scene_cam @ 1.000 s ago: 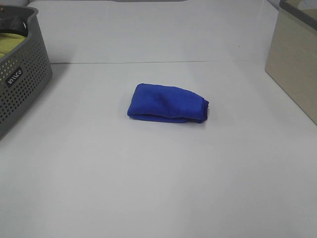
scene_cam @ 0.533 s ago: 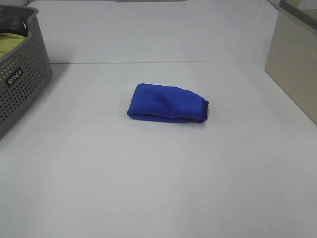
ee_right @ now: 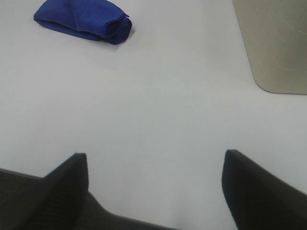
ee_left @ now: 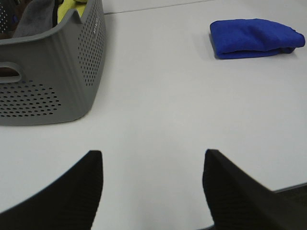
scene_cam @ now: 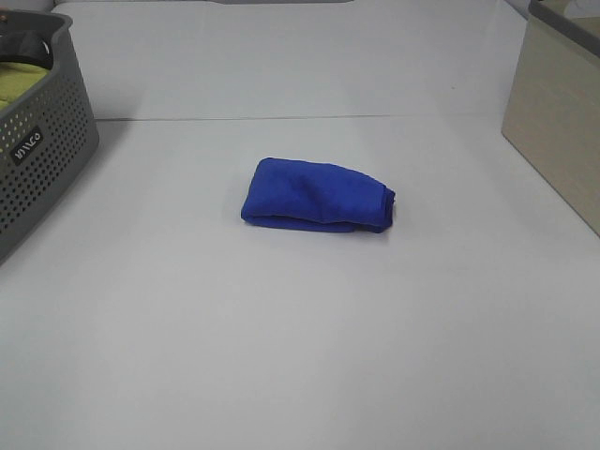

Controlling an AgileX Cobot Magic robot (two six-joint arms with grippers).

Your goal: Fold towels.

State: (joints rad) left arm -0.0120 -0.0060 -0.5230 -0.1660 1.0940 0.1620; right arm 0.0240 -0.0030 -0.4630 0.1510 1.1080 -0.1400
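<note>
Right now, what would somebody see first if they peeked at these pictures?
Most likely the bright blue towel, folded into a small bundle in the middle of the plain white table. Next comes the grey basket with holes at the left edge, with something yellow-green inside, and a beige box at the right edge. Both grippers hang open and empty, far from the towel.
</note>
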